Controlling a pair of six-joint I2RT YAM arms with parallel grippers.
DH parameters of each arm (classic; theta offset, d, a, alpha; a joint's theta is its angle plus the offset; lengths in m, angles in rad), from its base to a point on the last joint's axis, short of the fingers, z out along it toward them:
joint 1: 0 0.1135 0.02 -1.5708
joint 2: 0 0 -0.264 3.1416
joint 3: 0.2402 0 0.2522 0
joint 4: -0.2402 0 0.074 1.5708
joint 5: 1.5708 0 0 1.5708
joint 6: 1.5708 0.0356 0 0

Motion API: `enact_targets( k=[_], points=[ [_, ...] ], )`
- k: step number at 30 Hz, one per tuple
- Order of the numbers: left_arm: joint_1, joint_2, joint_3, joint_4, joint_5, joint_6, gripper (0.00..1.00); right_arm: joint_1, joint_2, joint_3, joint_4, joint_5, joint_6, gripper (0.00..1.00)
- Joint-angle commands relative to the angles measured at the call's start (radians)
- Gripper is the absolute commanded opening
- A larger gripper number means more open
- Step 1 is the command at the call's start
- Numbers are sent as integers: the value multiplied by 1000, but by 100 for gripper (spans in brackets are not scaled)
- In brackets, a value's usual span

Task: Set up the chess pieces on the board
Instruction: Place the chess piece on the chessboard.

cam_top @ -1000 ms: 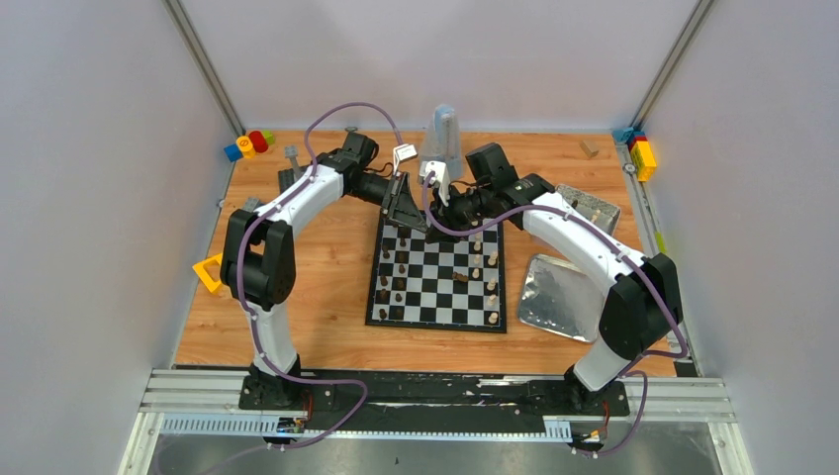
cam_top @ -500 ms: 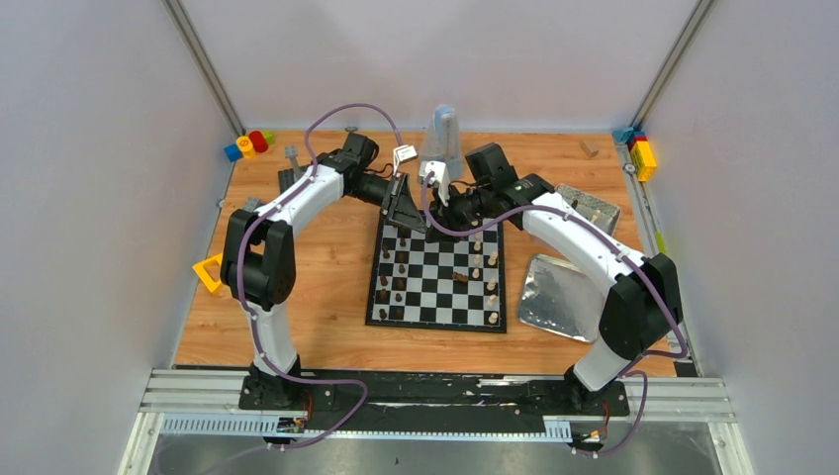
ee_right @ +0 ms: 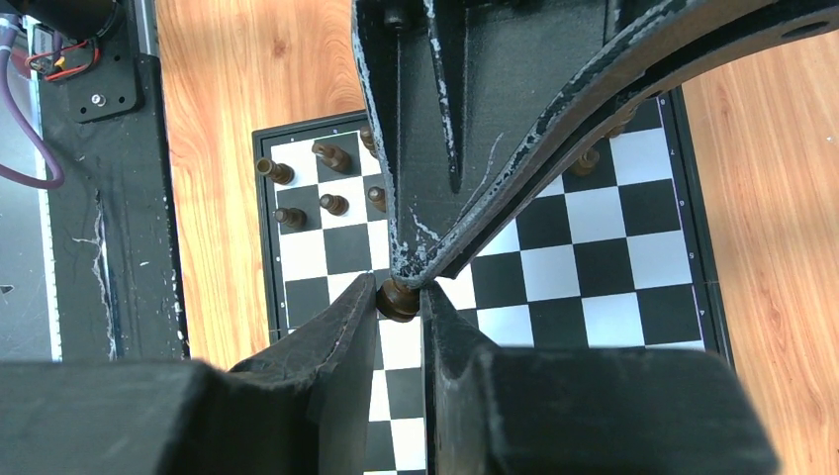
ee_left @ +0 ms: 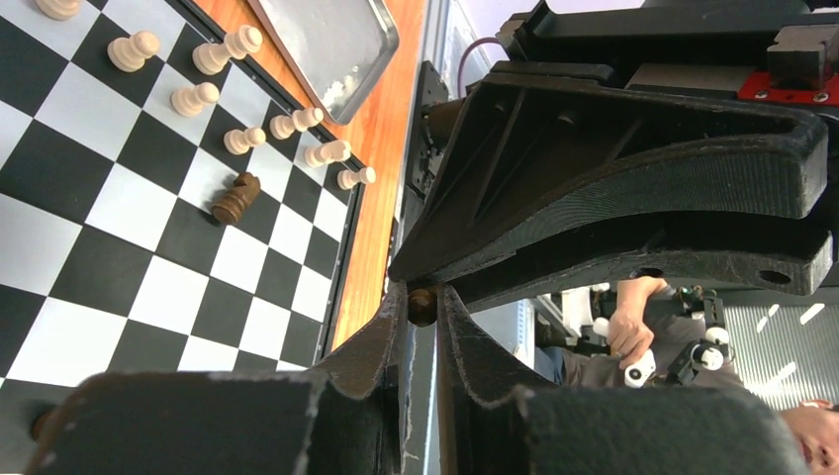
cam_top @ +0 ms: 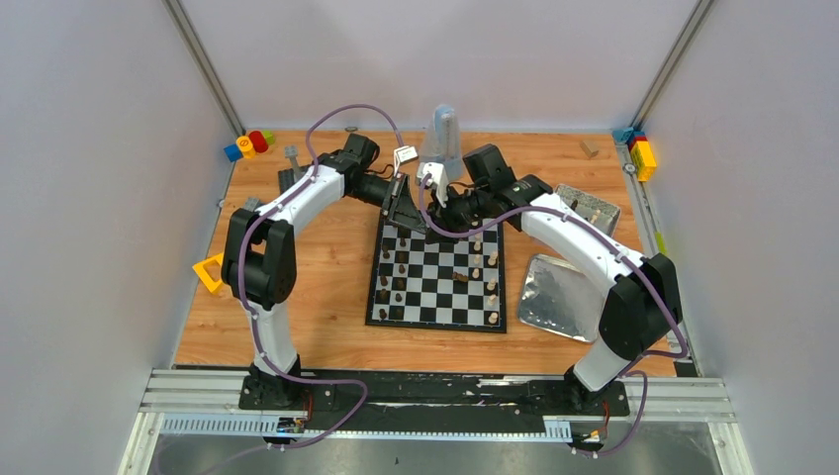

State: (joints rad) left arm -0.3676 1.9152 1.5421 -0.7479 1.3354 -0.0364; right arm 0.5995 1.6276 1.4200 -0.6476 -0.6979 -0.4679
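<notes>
Crowding tip to tip over the far edge of the board [cam_top: 432, 297], the left gripper [ee_left: 421, 295] and right gripper [ee_right: 400, 289] both pinch narrowly on one dark chess piece [ee_right: 399, 300]. A mistimed release or sideways tug could drop it onto the standing pieces [ee_right: 331, 153] below. Open room lies over the bare middle squares.

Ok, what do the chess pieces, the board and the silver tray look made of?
Pale pieces and dark pieces: probably turned wood, matte, lathe-ringed shapes. Board: smooth printed checks, slight sheen, base material unclear. Tray: thin metal, likely aluminium, shiny, crinkled reflections.
</notes>
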Motion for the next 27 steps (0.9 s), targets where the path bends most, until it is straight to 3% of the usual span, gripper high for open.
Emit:
enact_targets(
  k=[1, 5, 11, 16, 21, 27],
  points=[
    [-13, -4, 33, -32, 45, 31, 3, 5, -12, -4, 49, 36, -2, 12],
    [-4, -18, 41, -58, 16, 64, 0, 2, -27, -20, 49, 108, -6, 39],
    [37, -43, 59, -119, -81, 145, 0, -25, -77, -64, 51, 139, -6, 64],
    [69, -74, 54, -125, -270, 190, 0, -70, -125, -120, 64, 148, -9, 68],
    [69, -94, 73, -48, -605, 174, 0, -112, -161, -182, 98, 161, -5, 68],
    [46, -65, 156, -18, -848, 200, 0, -135, -194, -262, 151, 181, -8, 68]
  ],
)
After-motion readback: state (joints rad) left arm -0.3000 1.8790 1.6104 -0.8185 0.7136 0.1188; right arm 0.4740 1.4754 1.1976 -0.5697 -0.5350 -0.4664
